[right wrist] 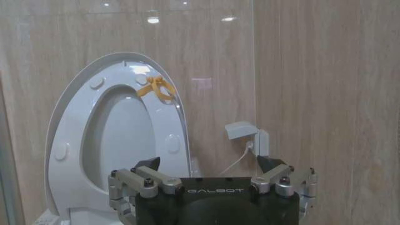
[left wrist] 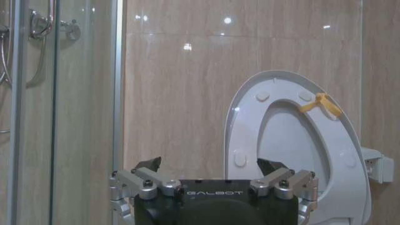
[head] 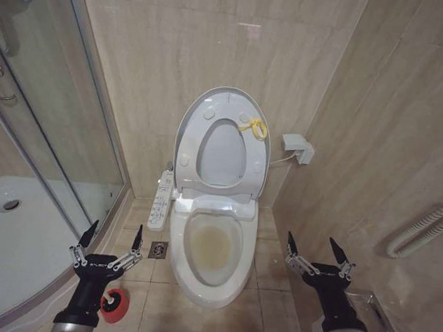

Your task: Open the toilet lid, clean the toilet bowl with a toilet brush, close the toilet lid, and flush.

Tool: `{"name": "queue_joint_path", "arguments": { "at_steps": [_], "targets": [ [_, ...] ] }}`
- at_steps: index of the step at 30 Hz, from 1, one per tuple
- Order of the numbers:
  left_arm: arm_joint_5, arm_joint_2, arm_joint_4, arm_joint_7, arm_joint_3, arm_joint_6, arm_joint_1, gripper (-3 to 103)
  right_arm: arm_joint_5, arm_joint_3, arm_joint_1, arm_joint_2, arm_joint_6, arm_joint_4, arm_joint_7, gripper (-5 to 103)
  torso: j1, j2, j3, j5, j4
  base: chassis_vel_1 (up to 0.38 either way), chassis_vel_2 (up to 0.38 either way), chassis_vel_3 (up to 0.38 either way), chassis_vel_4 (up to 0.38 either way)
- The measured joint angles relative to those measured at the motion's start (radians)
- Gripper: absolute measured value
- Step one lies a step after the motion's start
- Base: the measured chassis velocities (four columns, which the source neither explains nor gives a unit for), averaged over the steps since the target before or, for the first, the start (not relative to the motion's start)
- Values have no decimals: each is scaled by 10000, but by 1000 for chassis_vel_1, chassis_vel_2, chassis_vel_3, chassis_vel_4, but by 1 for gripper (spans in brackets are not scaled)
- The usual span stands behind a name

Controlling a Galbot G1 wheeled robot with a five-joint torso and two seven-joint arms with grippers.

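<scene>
Inventory: one white oval plastic toilet lid [head: 196, 124] raised; one stained white ceramic toilet bowl [head: 212, 247]; one red round holder cup [head: 116, 306]; two grippers, left [head: 110, 242] and right [head: 318, 250], both spread wide, empty.

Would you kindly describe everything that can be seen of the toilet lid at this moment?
The toilet lid is a large, smooth oval cover that looks like glossy white plastic. It stands raised, leaning back toward the tiled wall, with the ring-shaped seat lifted against its inner face; small round bumpers show on the seat. A small yellow loop hangs near the top edge, which is its front edge when shut. Its hinged end sits at the back of the toilet bowl. Neither gripper touches it.
</scene>
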Motion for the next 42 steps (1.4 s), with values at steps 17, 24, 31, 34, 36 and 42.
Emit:
{"name": "queue_joint_path", "arguments": {
  "at_steps": [17, 24, 31, 34, 36, 42],
  "targets": [
    [0, 0, 1, 1, -1, 0, 0, 100, 831, -163, 1671, -914, -2764, -791, 510, 100, 1, -1, 1, 2, 3, 0, 0, 0, 0],
    [0, 1, 2, 1, -2, 0, -1, 100, 1532, -87, 2430, -1224, -2848, -688, 898, 100, 1, -1, 1, -2, 1, 0, 0, 0, 0],
    [0, 1, 2, 1, -1, 0, -1, 100, 1619, -188, 3055, -1439, -2531, -1107, 905, 100, 0, 0, 0, 0, -2, 0, 0, 0, 0],
    [0, 1, 2, 1, -2, 0, -1, 100, 1670, -211, 3457, -1615, -2431, -1517, 912, 100, 0, 0, 1, 0, 0, 0, 0, 0, 0],
    [0, 0, 2, 1, -1, 0, -1, 100, 1731, -227, 4029, -1895, -2262, -2194, 920, 100, 1, 0, 1, 1, 0, 0, 0, 0, 0],
    [0, 0, 2, 1, -1, 0, -1, 100, 1873, -386, 5538, -2365, -2042, -3734, 939, 100, 0, -1, 1, 1, -1, 0, 0, 0, 0]
  ]
}}
